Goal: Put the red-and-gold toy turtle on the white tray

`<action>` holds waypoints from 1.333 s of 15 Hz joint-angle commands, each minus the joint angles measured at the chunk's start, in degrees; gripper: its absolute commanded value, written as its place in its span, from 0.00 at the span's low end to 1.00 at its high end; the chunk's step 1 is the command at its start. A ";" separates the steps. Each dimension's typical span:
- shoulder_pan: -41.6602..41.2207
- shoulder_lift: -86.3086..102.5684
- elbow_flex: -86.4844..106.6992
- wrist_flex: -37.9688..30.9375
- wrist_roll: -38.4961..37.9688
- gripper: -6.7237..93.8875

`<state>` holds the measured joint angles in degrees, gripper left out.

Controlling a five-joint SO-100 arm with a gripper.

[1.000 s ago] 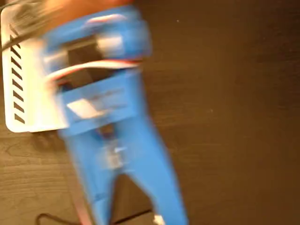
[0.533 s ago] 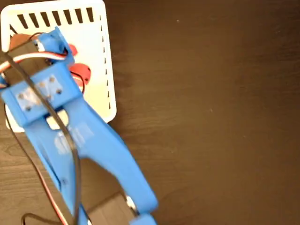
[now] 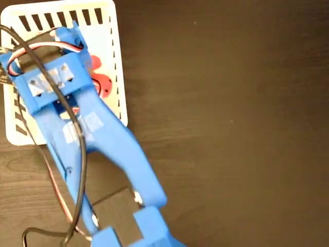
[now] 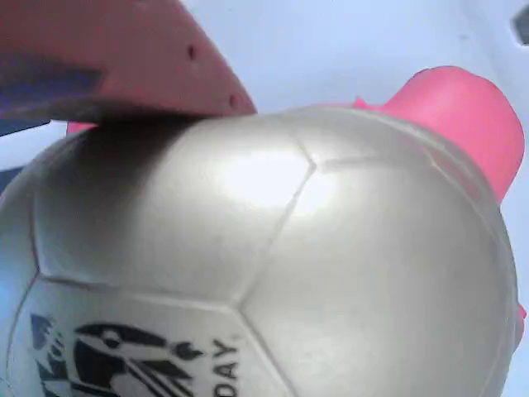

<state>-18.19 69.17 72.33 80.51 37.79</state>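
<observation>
The white tray (image 3: 114, 31) lies at the upper left of the fixed view, and my blue arm (image 3: 103, 149) reaches over it from the bottom edge. The red-and-gold toy turtle (image 3: 100, 82) shows only as coral-red bits peeking out from under the arm's right side, over the tray. My gripper (image 3: 77, 77) is hidden beneath the wrist there. The wrist view is filled by the turtle's shiny domed shell (image 4: 273, 240) with black print at the bottom and its red head (image 4: 463, 116) at the right. A red finger (image 4: 124, 58) presses on the shell's top. The other finger is hidden.
The tray rests on a dark wooden table (image 3: 231, 128). Black and coloured cables (image 3: 72, 206) run along the arm and loop at the lower left. The tray's slanted slots (image 3: 61, 19) line its far and left rims.
The arm has swung from a blurred pose onto the tray. Over the last half second the wrist shifted slightly right and the turtle's red parts moved with it.
</observation>
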 commanded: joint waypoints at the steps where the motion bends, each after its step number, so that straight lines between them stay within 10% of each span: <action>1: 0.09 2.81 -3.16 0.00 0.18 0.40; 6: -1.32 2.72 -2.72 0.26 -0.88 0.86; 9: -1.67 3.34 -2.55 0.26 -0.70 0.85; 11: -0.53 5.45 -3.96 1.05 1.23 0.75; 14: 4.57 12.83 -13.62 4.57 4.57 0.06; 20: 11.95 43.95 6.42 -17.05 -23.12 0.06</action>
<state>-7.03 98.35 70.05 72.33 21.62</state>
